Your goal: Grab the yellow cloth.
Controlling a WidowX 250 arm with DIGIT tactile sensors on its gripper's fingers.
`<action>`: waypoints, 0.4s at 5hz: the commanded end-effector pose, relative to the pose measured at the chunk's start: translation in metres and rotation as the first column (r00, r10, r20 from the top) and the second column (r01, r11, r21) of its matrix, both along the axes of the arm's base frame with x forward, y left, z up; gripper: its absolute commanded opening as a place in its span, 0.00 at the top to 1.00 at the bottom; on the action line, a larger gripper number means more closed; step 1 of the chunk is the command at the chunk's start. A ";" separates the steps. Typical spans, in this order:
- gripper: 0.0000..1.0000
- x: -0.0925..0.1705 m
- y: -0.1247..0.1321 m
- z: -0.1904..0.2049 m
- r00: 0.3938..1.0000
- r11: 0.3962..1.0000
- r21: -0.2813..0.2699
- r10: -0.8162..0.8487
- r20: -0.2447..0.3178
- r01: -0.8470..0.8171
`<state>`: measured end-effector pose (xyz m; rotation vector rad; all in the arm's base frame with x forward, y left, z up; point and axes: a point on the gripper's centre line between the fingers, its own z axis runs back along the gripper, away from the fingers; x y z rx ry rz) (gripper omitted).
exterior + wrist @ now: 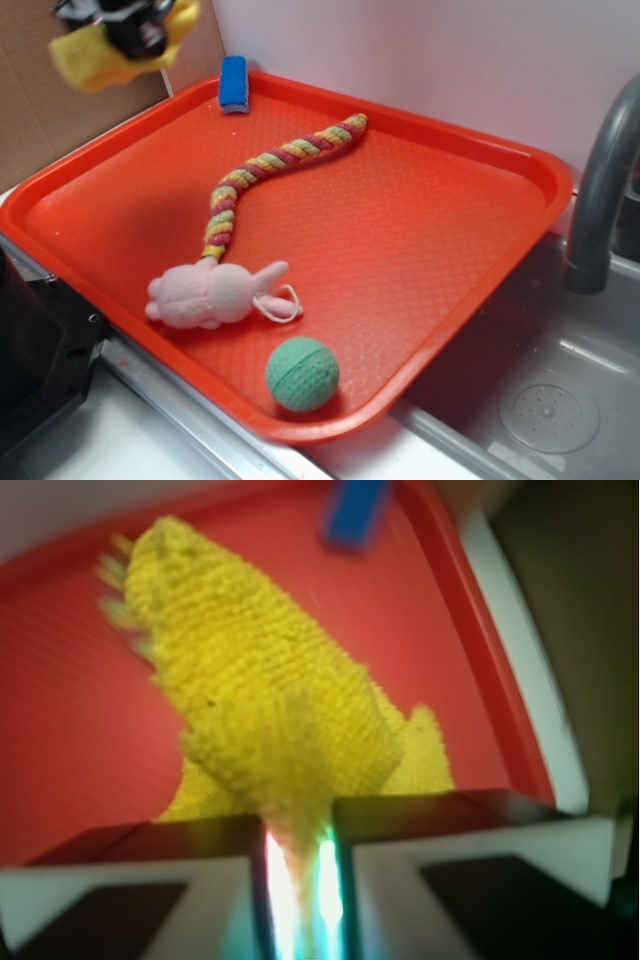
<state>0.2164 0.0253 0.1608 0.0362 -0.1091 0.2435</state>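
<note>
Dangling up in the air beyond the red tray's [470,300] far left corner, the yellow cloth [95,60] is pinched tight in the hand [135,30], both fingers [440,830] pressed together on a fold. From the wrist view the cloth hangs over the tray's corner, with the blue sponge [233,84] on the rim there. On the tray lie a braided rope [265,172], a pink plush bunny [215,295] and a green ball [302,374].
</note>
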 end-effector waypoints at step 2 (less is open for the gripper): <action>1.00 -0.033 -0.040 0.036 0.993 0.993 -0.043 -0.110 -0.040 0.108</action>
